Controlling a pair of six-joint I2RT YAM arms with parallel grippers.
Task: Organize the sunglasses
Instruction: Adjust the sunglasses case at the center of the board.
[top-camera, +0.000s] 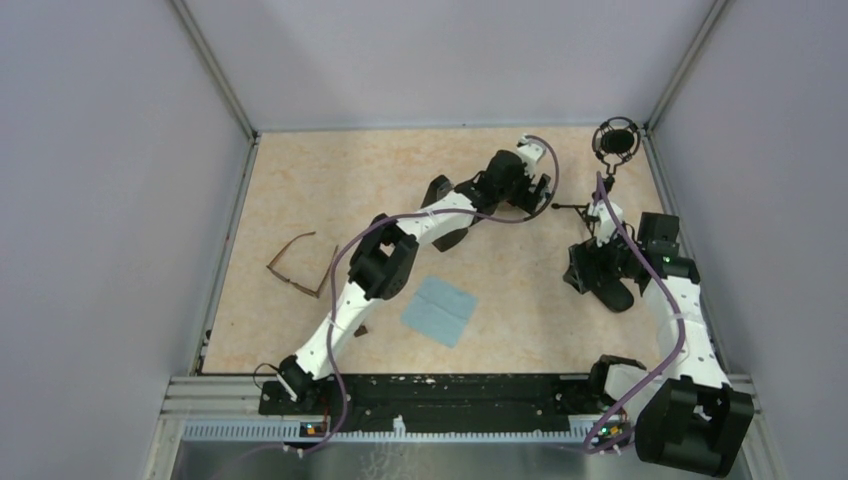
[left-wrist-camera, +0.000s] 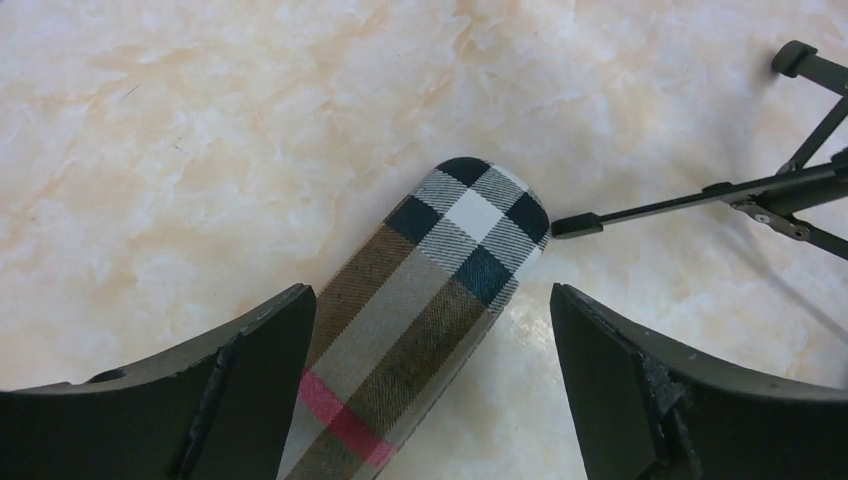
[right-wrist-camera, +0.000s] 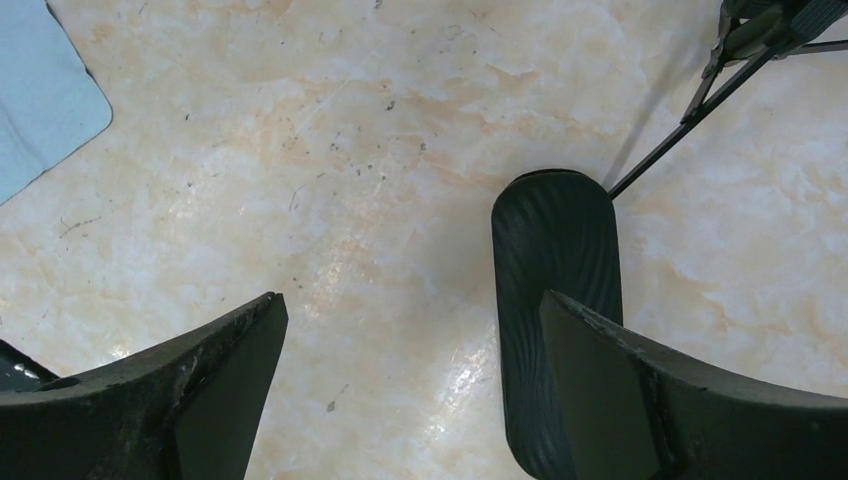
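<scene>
Toward the near middle of the counter (top-camera: 300, 180) lies a blue cloth (top-camera: 440, 310), with the brown sunglasses (top-camera: 300, 265) to its left, temples open and right beside the left arm. Right of the cloth, the right end effector (right-wrist-camera: 412, 300) hangs spread, one finger above a ribbed black case (right-wrist-camera: 555, 240). Farther back at centre, the left end effector (left-wrist-camera: 430, 295) is spread around a plaid case (left-wrist-camera: 470, 225), its jaws on either side and gripping nothing. A black microphone on a tripod stand sits in the far right corner, one thin tripod leg reaching just beside the plaid case's rounded end. The step appears to be securing the plaid case. It would go best with the jaws centred across its width and closing slowly, since a cylinder could roll. The case should be kept from nudging that tripod leg.
</scene>
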